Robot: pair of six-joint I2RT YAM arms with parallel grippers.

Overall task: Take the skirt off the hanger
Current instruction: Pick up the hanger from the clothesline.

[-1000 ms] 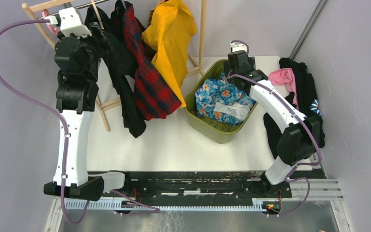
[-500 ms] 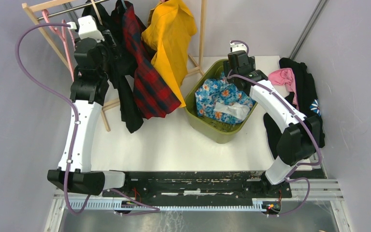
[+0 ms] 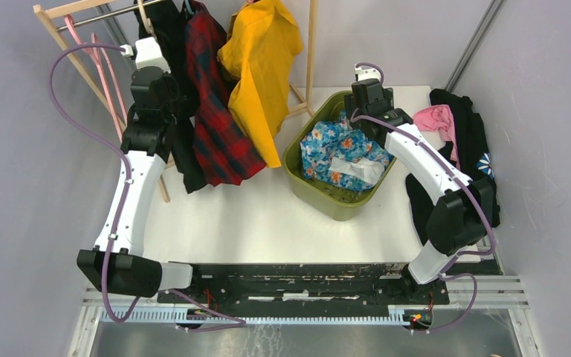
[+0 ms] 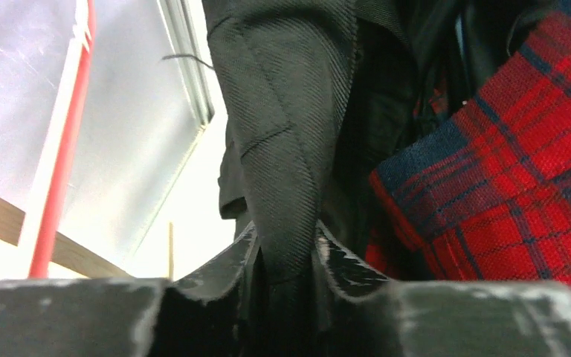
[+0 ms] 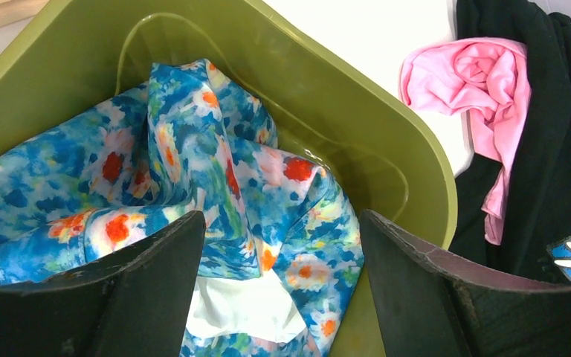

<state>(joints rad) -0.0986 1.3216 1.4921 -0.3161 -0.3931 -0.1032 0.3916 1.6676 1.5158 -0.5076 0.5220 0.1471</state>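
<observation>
1. Where the skirt (image 3: 190, 168) hangs from the rack (image 3: 59, 35) at the far left of the surface (image 3: 253, 216), its long axis runs straight down. The top end is up at the rail and the free end points down toward the surface.
2. In the top view the black cloth falls in a narrow strip just left of a red plaid garment (image 3: 219, 126). The two touch along their length.
3. The left tool (image 4: 286, 245) is nearly closed on a fold of the skirt. In the left wrist view the twill (image 4: 290, 111) is pinched between both fingers and rises straight out of them.
4. The hanger that carries the skirt is pale and visible at the rail.
5. The plaid garment crowds the skirt on its right, and a yellow jacket (image 3: 262, 67) hangs just beyond the plaid on the same rack.
6. A bare pink hanger (image 3: 108, 67) hangs on the rail to the left of the left arm.
7. A green bin (image 3: 297, 167) stands on the surface right of the rack, with a blue floral cloth (image 5: 193, 171) lying in it.
8. The right tool (image 5: 282, 219) hangs over the bin's far side with its fingers wide apart, and it holds nothing.
9. A heap of black clothes (image 3: 468, 141) with a pink cloth (image 3: 437, 117) on top lies at the right edge, well apart from the skirt.
</observation>
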